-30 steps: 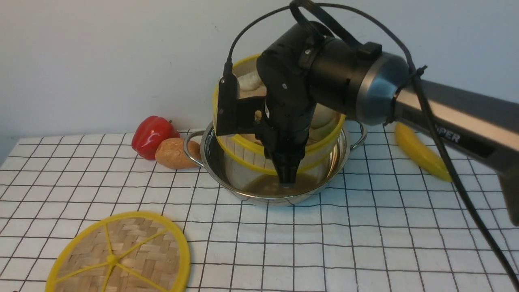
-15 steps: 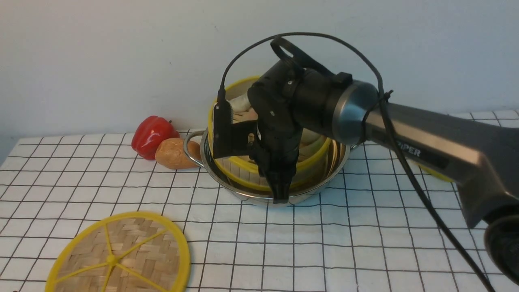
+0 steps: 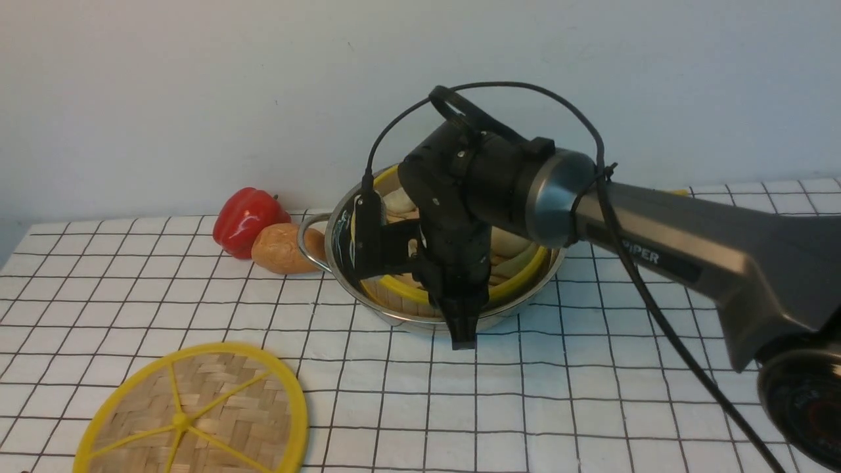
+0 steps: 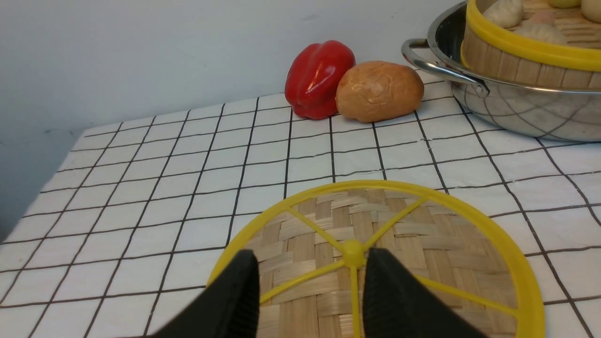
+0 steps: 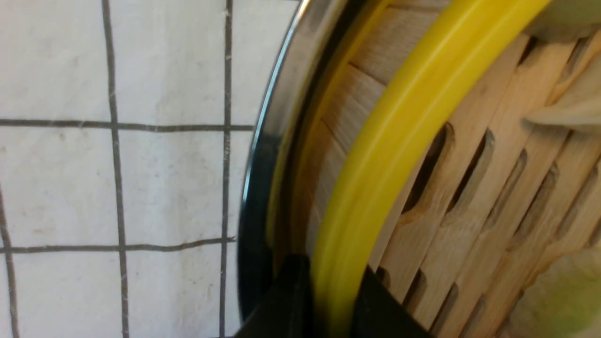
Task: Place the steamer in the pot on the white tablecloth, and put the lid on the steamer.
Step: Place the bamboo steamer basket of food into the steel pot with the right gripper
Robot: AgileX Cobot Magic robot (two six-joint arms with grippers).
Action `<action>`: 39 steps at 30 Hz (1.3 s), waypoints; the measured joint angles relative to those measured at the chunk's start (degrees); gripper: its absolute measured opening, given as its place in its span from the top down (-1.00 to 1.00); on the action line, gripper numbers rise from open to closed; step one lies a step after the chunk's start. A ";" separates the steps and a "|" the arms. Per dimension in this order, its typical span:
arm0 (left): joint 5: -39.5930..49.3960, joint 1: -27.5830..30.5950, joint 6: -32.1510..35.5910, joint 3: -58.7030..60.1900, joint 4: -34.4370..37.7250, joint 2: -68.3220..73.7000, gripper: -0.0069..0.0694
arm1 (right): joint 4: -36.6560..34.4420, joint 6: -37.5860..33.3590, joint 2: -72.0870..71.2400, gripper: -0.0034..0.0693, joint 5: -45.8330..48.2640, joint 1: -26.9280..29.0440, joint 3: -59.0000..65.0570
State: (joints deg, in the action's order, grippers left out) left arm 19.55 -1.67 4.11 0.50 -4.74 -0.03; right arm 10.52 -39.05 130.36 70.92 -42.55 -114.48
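The steamer [image 3: 525,261], a bamboo basket with yellow rim bands and buns inside, sits in the shiny steel pot [image 3: 401,320] on the white tablecloth [image 3: 591,394]. My right gripper [image 3: 462,322] points down at the pot's near side. It is shut on the steamer's yellow rim [image 5: 399,126], with one finger inside the basket and one between basket and pot wall [image 5: 263,164]. The flat woven lid [image 3: 190,414] lies on the cloth at the front left. My left gripper [image 4: 311,256] waits part open short of the lid [image 4: 446,244], pointing nearly level towards it.
A red pepper [image 3: 246,220] and a brown bread roll [image 3: 282,248] lie against the pot's left handle near the back wall. The right arm's long link [image 3: 690,243] spans the right half of the cloth.
My right gripper has come down with the steamer, which was tilted above the pot and now sits low inside it. The lid has not moved.
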 joint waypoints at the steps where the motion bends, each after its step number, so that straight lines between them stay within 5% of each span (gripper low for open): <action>1: 0.00 0.00 0.00 0.00 0.00 0.00 0.04 | 0.00 0.00 0.00 0.67 0.00 0.00 0.00; 16: 0.00 0.00 0.00 0.00 0.00 0.00 0.04 | 0.00 -0.46 0.00 0.66 -0.24 0.00 0.00; 29: 0.00 0.00 0.00 0.00 0.00 0.00 0.04 | 3.28 -1.73 -0.80 -0.06 -1.14 0.06 -0.60; 39: 0.00 0.00 0.00 0.00 0.00 0.00 0.04 | 6.49 0.20 -3.54 -0.13 -1.04 0.06 -0.60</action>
State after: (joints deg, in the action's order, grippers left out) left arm 19.55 -1.67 4.11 0.50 -4.74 -0.03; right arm 17.01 -38.85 126.82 69.88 -42.49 -115.08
